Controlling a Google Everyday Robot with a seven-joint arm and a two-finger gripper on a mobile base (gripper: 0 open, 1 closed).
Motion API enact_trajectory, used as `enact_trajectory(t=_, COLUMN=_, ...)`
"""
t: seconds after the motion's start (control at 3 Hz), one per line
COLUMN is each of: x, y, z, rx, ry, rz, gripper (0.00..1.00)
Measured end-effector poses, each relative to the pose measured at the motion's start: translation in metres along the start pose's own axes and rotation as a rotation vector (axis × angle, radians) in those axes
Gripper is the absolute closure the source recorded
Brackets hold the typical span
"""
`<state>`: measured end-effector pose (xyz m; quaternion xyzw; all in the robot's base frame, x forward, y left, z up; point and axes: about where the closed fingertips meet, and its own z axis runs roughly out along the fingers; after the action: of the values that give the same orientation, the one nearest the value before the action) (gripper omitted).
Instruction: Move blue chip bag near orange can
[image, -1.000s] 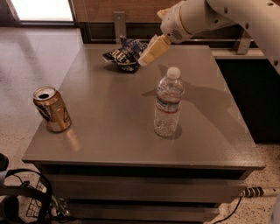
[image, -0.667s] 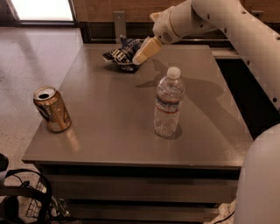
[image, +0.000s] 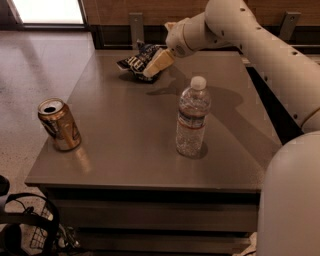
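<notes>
The blue chip bag (image: 136, 61) lies crumpled at the far left part of the grey table (image: 125, 130). The orange can (image: 59, 124) stands upright near the table's front left edge, far from the bag. My gripper (image: 154, 67) reaches in from the upper right and sits right at the bag's right side, its tan fingers (image: 159, 61) over the bag's edge.
A clear plastic water bottle (image: 192, 118) with a white cap stands upright in the middle right of the table. My arm (image: 260, 45) spans the far right side. A dark wire basket (image: 30, 232) sits on the floor at the lower left.
My gripper has moved left and down toward the chip bag, and the arm has swung closer to the camera. The bag, can and bottle have not moved.
</notes>
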<state>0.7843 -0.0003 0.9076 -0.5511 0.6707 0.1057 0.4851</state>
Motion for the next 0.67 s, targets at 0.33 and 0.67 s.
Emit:
enact_trajectory(t=0.33, x=-0.006, y=0.004, z=0.020, rx=-0.006, ry=-0.006, rz=0.001, gripper=0.00)
enact_trajectory(t=0.67, x=-0.003, y=0.012, z=0.051, rx=-0.044, ry=0.064, rz=-0.006, gripper=0.00)
